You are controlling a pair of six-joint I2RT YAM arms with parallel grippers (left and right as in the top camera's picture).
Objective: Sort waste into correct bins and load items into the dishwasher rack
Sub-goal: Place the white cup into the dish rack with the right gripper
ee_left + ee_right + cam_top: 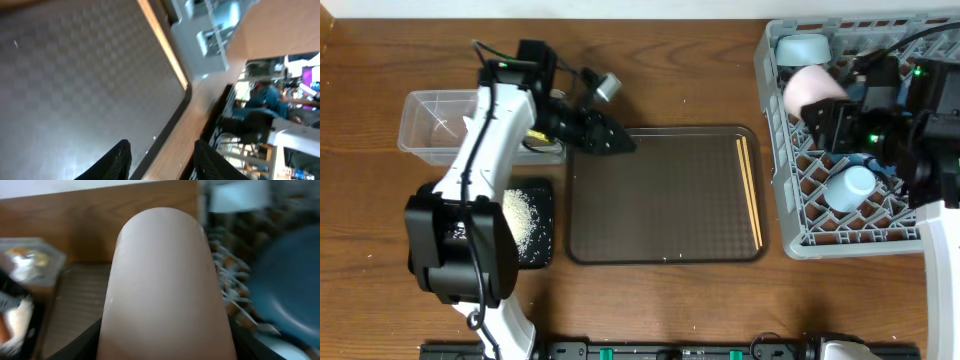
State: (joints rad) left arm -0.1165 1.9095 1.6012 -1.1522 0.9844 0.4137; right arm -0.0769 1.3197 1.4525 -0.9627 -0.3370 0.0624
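Because the right gripper point(828, 108) is clamped on the smooth pale pink cup point(807, 86), with a dark finger pressed to each flank in the wrist view, the coming move turns on what lies under that cup. It is held on its side, long axis pointing out from the fingers toward the robot's left. Its rounded end hangs just over the left wall of the large square grey plastic dishwasher rack point(773, 150); whether that end is mouth or base I cannot tell. Open lattice cells lie below and slightly to the right of the gripper, between the small light-blue bowl point(803, 47) farther back and the small pale-blue cup point(850, 186) nearer the front. The big dark-blue bowl point(292, 280) shows only as a blur at the gripper's right. The cup probably needs to come a little rightward and be tipped before release. Farther out to the left, the pair of thin wooden chopsticks point(751, 190) lies in the brown rectangular serving tray point(665, 200), long axis running front to back along its right rim. The left gripper point(612, 138) hovers over that tray's far left corner, jaws spread and empty, with the chopsticks across the tray to its right. It looks the freer arm for them, though the right gripper is slightly nearer.
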